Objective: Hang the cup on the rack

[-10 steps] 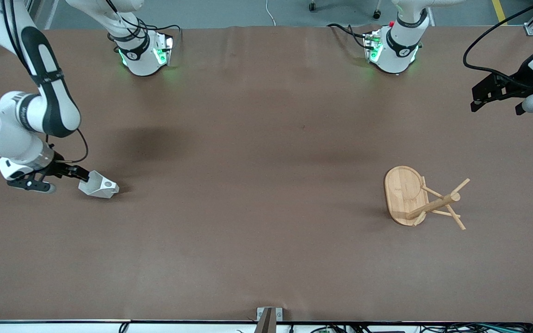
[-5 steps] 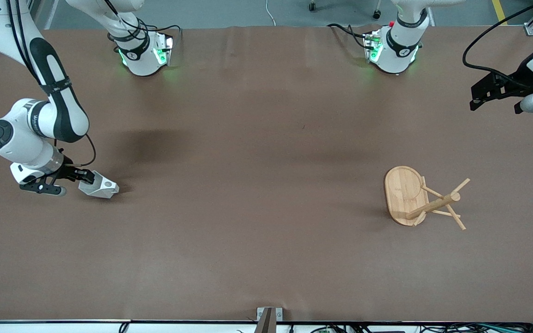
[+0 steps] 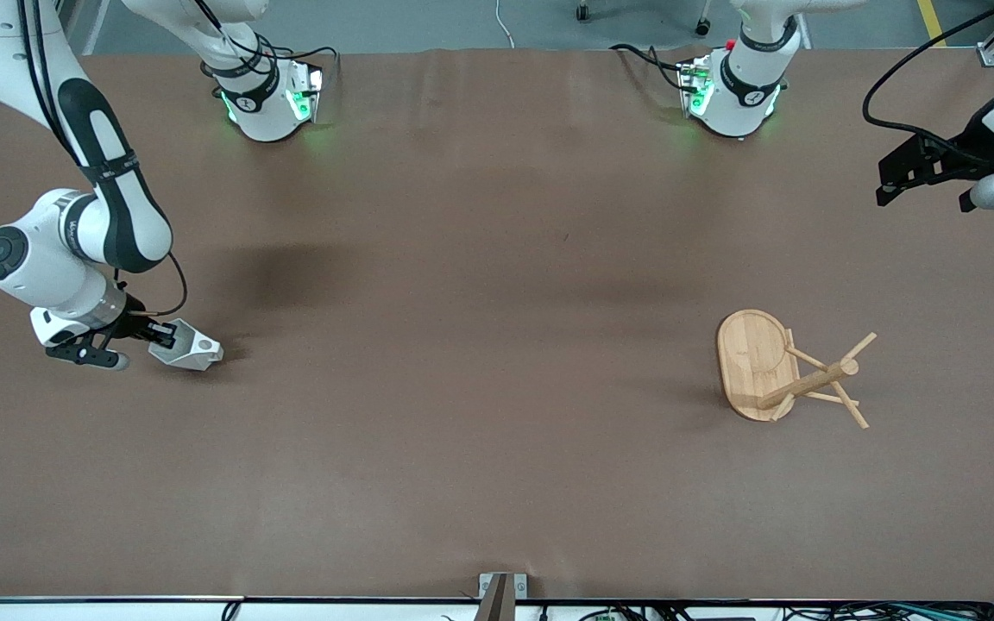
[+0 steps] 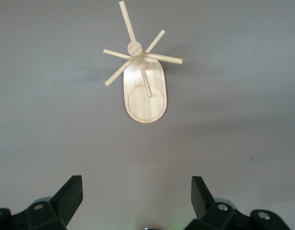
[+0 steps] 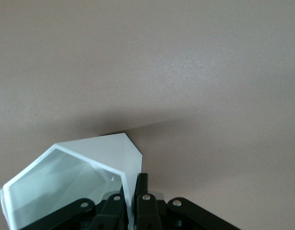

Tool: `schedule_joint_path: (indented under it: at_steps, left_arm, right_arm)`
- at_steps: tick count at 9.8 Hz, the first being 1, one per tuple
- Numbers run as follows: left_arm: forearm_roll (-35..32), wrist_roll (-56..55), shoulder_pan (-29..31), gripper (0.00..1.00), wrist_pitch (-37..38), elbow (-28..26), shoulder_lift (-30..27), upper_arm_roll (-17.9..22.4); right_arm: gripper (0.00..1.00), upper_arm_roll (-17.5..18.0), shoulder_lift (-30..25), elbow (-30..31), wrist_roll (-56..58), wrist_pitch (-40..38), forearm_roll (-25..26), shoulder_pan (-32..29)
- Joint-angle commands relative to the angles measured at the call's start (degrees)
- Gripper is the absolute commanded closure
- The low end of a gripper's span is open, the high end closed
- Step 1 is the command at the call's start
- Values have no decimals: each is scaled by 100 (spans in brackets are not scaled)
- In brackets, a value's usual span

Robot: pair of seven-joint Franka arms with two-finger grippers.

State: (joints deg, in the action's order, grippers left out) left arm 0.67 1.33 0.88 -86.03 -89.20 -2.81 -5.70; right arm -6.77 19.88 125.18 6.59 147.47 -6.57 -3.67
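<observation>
White and thin-walled, the one cup [image 3: 186, 348] lies tipped on the table near the right arm's end. It looks light, stiff and likely slick, so the rim is the sensible hold. The right gripper [image 3: 160, 331] is clenched on that rim. One rack [image 3: 786, 372] stands upright toward the left arm's end. The left gripper [image 4: 136, 196] waits above it, jaws spread.

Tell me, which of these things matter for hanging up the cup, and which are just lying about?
Part of the job:
- cup, lying on its side, its wall pinched by the right gripper
- rack, standing upright on the table
- left gripper, open, waiting above the rack

Just lying about:
- nothing else on the table
</observation>
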Motion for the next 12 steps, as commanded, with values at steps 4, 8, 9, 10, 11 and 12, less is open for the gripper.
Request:
schedule_joint_path:
  at_steps: [4,8,9,10,11,12]
  left_arm:
    - [704,42,-184,0,60,8,421,-54]
    - [1310,42,-1184,0,-580,-1,509,-220]
    - [1521,86,-1483,0,-765,17,623,-229]
    - [1732,399,-1729,0,-1054,25,763,-290]
    - [2004,698,-1923,0,-1422,78,878,-378]
    - [2068,875,-2108,0,-1869,70,966,-553]
  right_arm:
    - [100,1,-406,-1017,861,-2213,-99,24]
    - [100,472,-371,-2279,974,-4436,-1079,393]
    - [100,771,-362,-2279,1045,-4655,-1667,402]
    - [100,1061,-354,-2279,1055,-4927,-2360,411]
    - [100,1290,-345,-2279,1055,-5086,-2802,446]
    - [100,1580,-353,-2279,1055,-5123,-3259,455]
